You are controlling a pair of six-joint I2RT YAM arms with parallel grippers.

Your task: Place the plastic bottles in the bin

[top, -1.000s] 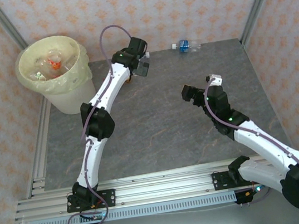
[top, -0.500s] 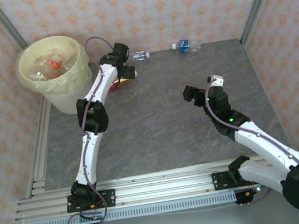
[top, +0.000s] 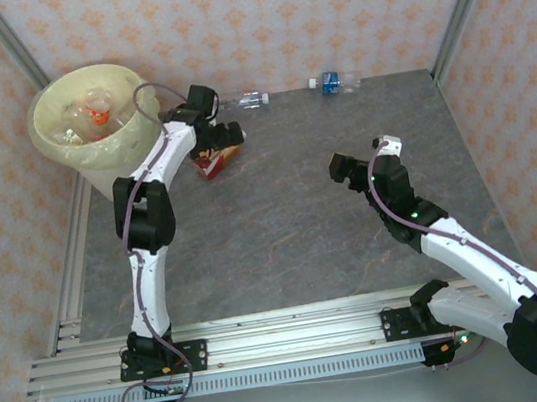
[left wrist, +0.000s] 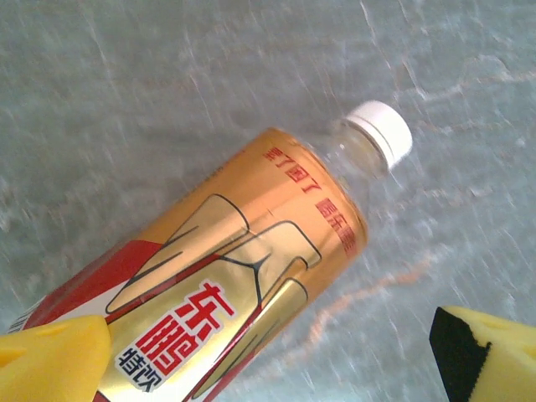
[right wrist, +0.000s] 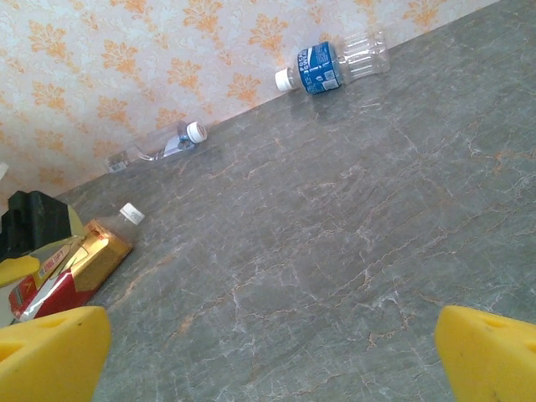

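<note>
Gold-and-red labelled bottle (left wrist: 226, 276), white cap, lying on the grey table (top: 296, 247) near the bin (top: 103, 175). We list the left gripper (left wrist: 270, 343) over it, jaws apart, both yellow pads still above it; placed so, we judge, to lower, close and lift. Right gripper (right wrist: 272, 343): spread wide, holding nothing. Bin contents: several clear bottles (top: 94, 114) inside a pale yellow liner. Outstanding by the far wall: one clear bottle (top: 248, 100), one blue-labelled bottle (top: 331, 80).
</note>
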